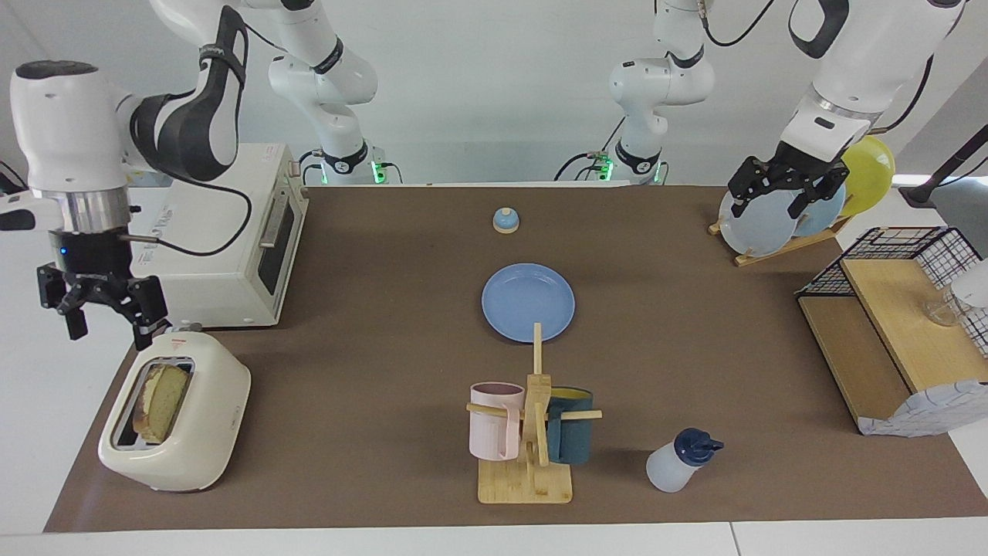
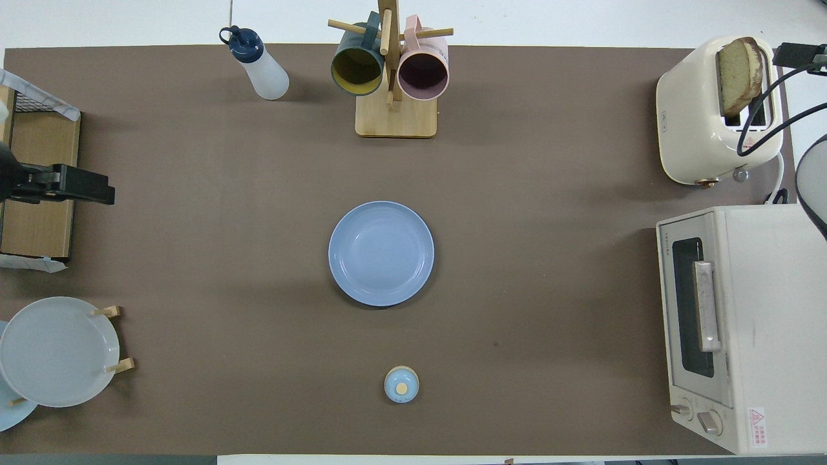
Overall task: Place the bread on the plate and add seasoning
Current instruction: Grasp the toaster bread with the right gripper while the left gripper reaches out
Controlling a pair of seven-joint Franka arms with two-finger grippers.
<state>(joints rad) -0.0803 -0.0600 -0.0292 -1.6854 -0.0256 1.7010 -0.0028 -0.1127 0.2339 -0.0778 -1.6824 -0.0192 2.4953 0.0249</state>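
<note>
Two claws, both spread wide, both empty. My right gripper hangs just above the toaster. Bread stands upright in the toaster slot, at the right arm's end of the table. My left gripper hovers near the wooden shelf. Plate lies flat mid-table. Seasoning stands beside the mug stand, farther from the robots than the plate.

No lettering is legible; red warning-triangle stickers mark the toaster and the toaster oven.
</note>
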